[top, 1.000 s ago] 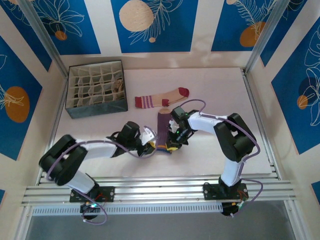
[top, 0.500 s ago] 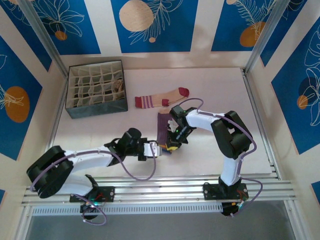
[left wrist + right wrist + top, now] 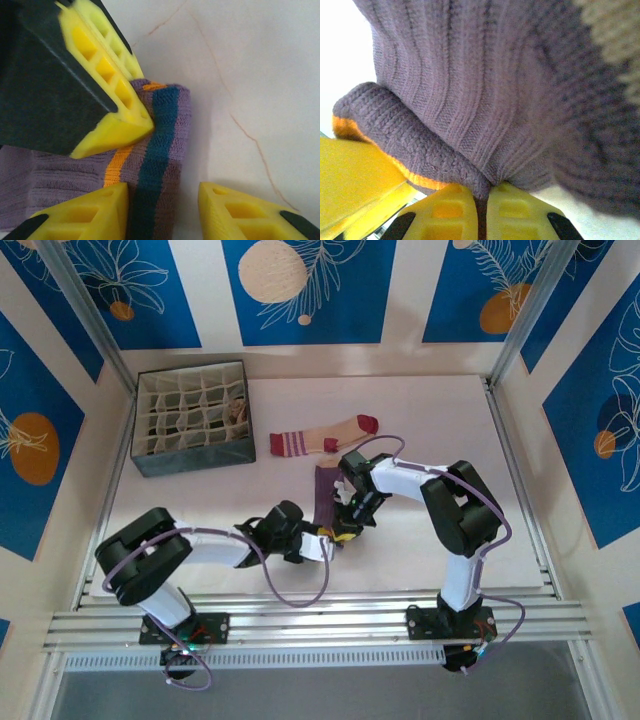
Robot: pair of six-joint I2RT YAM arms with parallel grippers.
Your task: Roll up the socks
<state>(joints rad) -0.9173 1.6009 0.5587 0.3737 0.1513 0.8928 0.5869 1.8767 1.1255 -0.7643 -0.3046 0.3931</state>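
The purple sock [image 3: 325, 490] lies mid-table, its near end folded over. My right gripper [image 3: 346, 516] is shut on a pinch of its ribbed fabric [image 3: 485, 120], fingers [image 3: 445, 215] pressed together. My left gripper [image 3: 322, 543] is open at the sock's striped cuff [image 3: 155, 145]; the teal and orange bands lie between its jaws. One left finger [image 3: 85, 215] touches the cuff, the other [image 3: 250, 215] stands apart on bare table. A right finger [image 3: 107, 107] rests on the cuff from above. The tan sock with red toe [image 3: 322, 435] lies flat farther back.
A grey divided organiser box [image 3: 150, 455] stands at the back left, with a brown-tan bundle [image 3: 238, 410] in one cell. Metal frame posts [image 3: 95, 335] and patterned walls close in the table. Both arms meet over the near middle.
My left gripper has slid right to the purple sock's cuff and its jaws have spread wider. The right gripper keeps its pinch and has barely shifted.
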